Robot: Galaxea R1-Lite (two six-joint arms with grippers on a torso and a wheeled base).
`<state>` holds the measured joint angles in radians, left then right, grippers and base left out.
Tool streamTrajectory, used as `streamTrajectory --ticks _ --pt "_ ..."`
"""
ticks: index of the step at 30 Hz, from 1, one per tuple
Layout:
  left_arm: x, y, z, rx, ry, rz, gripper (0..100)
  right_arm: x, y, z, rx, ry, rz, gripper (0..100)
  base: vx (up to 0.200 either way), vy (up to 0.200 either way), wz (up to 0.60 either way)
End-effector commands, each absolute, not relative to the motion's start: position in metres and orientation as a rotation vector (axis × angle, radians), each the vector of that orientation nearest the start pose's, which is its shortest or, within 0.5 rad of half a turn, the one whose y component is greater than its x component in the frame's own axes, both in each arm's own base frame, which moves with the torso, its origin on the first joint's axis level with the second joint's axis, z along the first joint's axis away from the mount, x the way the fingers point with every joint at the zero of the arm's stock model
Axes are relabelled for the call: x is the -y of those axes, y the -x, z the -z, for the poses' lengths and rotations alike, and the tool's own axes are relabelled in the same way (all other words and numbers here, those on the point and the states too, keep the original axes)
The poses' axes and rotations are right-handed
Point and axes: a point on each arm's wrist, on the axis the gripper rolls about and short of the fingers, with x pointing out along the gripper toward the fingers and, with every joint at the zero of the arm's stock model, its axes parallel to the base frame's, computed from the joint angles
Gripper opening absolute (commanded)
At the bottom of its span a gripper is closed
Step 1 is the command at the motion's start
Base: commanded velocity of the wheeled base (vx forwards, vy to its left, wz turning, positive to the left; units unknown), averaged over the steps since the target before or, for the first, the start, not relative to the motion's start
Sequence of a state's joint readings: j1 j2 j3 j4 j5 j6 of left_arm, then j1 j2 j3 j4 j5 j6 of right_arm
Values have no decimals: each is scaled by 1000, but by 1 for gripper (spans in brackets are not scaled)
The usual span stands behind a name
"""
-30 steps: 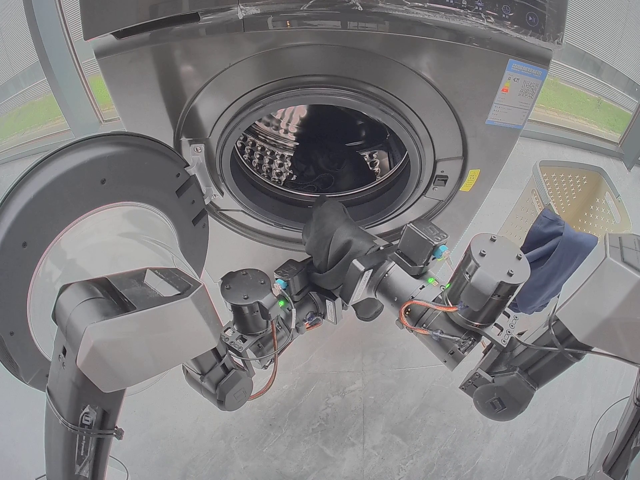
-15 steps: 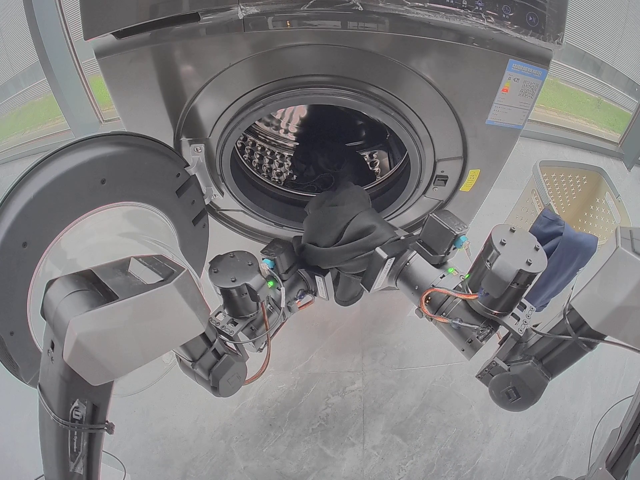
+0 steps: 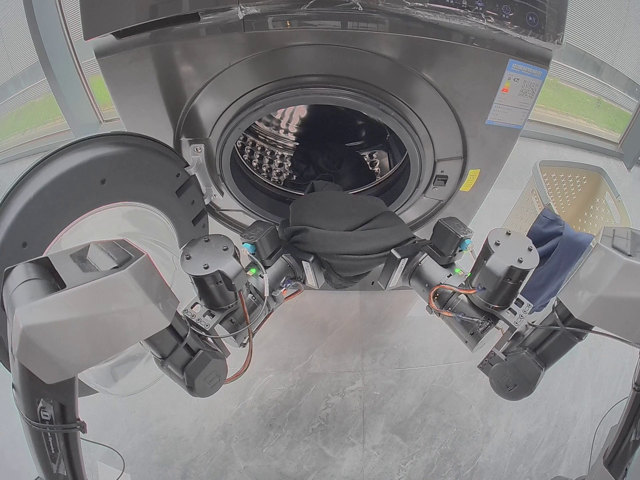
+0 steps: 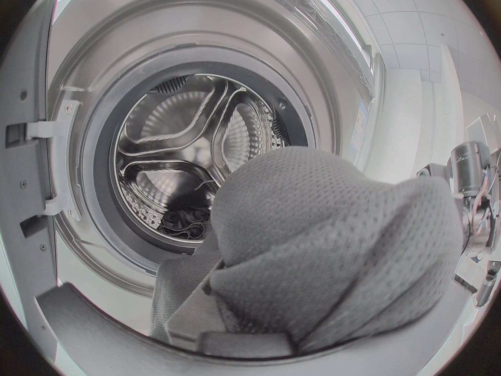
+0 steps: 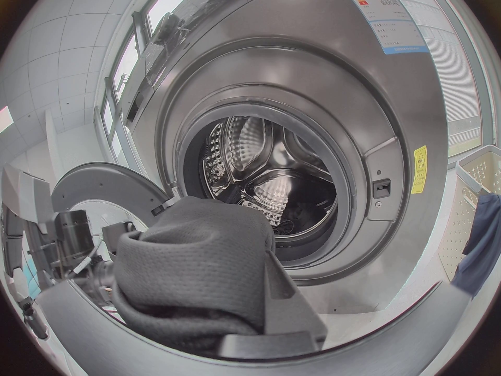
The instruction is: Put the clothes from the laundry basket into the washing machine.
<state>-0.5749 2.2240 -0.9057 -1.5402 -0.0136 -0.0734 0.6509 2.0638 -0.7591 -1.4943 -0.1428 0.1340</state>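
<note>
While both arms hold the load at the mouth of the machine, the step in hand is the transfer itself. The black mesh garment [image 3: 347,231] hangs bunched between the left gripper [image 3: 319,273] and the right gripper [image 3: 393,269], just in front of the lower rim of the opening and not yet inside. Each gripper's jaws look clamped on that garment, whose folds drape over and hide the fingertips.

The grey front-loading washing machine [image 3: 320,61] is brushed metal. Its round grey door [image 3: 87,188] is swung wide to the left, and its perforated steel drum [image 3: 267,155] is glossy and ribbed, with a dark crumpled item [image 4: 182,223] already lying at the bottom. The garment is a soft, limp knit with fine holes, likely to sag and snag on the rim. The next move probably calls for letting go with the right gripper while the left one keeps hold. To the right stands a beige perforated plastic laundry basket [image 3: 587,195] with a navy blue cloth [image 3: 557,255] draped over its near edge.
</note>
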Motion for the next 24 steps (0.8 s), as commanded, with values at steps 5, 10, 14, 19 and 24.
streamTrajectory --ticks 5,10,14,19,24 --pt "216 -327 -122 216 141 604 0 -220 -294 -125 127 -194 -517 0 0 0 0" --pt "215 -321 -128 220 143 609 0 -215 -287 -129 127 -187 -528 100 0 0 0" --pt "203 -304 -137 196 136 601 0 -200 -259 -122 62 -146 -609 100 0 0 0" --pt "190 -289 -136 159 126 593 0 -189 -224 -108 -17 -69 -721 100 0 0 0" --pt "188 -289 -130 139 133 587 0 -185 -208 -104 -52 -37 -778 100 0 0 0"
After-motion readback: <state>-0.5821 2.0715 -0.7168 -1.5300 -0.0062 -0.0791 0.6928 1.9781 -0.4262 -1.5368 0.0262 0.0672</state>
